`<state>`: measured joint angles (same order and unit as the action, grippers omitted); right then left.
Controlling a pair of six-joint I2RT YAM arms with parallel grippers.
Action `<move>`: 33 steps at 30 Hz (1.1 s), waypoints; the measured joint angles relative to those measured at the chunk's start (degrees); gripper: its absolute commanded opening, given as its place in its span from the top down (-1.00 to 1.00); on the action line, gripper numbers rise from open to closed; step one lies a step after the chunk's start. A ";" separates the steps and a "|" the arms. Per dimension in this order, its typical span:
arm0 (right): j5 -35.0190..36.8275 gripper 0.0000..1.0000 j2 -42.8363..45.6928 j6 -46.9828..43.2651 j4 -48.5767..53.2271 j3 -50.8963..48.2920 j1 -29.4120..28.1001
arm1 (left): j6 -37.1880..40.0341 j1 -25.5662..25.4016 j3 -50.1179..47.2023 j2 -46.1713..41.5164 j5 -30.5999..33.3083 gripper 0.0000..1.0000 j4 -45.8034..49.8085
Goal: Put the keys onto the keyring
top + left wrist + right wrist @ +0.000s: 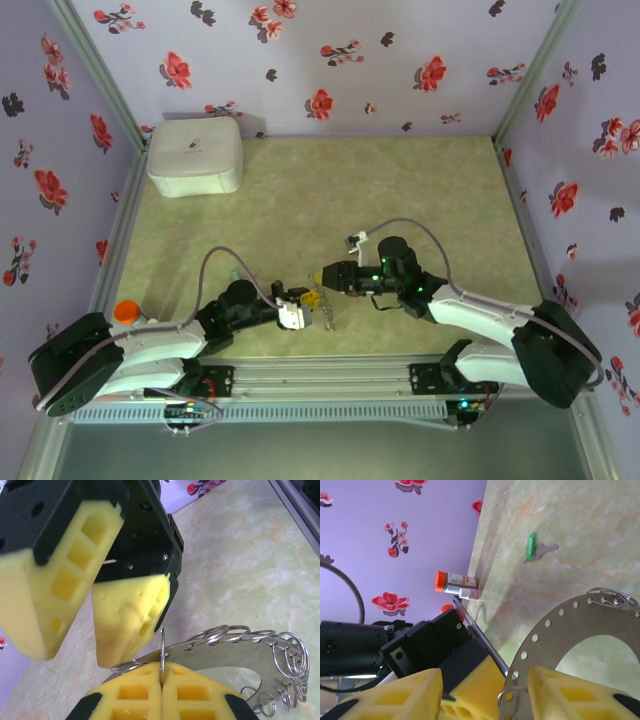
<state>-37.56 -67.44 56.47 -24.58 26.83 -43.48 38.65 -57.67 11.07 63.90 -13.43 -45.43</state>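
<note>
The keyring [225, 655] is a flat grey ring with holes along its rim and several small wire loops threaded through them. It hangs above the table, and in the top view the keyring [327, 315] sits between the two arms. My left gripper [162, 672] is shut on one thin wire loop of it, seen edge-on. My right gripper [485, 680] is open, its yellow fingers [130, 622] hovering just above that loop, astride the keyring's rim [555, 630]. The keys [532, 547], a green-headed piece with a silver blade, lie on the table beyond.
A white rounded box [195, 155] stands at the back left corner. An orange-capped bottle [452, 581] lies by the left rail, near the left arm [125, 311]. Floral walls close in three sides.
</note>
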 measured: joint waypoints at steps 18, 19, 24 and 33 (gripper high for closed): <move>0.17 -0.02 2.78 -3.34 10.40 0.02 -1.05 | 0.59 -0.09 -0.33 0.00 0.44 1.00 -0.48; 0.00 -0.03 2.78 -3.34 10.40 0.02 -1.46 | 0.59 -0.09 -0.33 0.00 0.44 1.00 -0.50; -0.17 -0.03 2.84 -2.54 9.53 -0.07 -2.27 | 0.57 -0.09 -0.33 0.00 0.48 1.00 -0.59; 0.48 0.10 8.48 -1.81 9.81 -1.46 -2.27 | -3.34 -0.20 -1.62 -0.11 1.44 1.00 -2.58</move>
<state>-37.08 -58.96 54.65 -14.76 25.36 -45.76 35.31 -57.87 9.45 63.79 -11.99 -48.01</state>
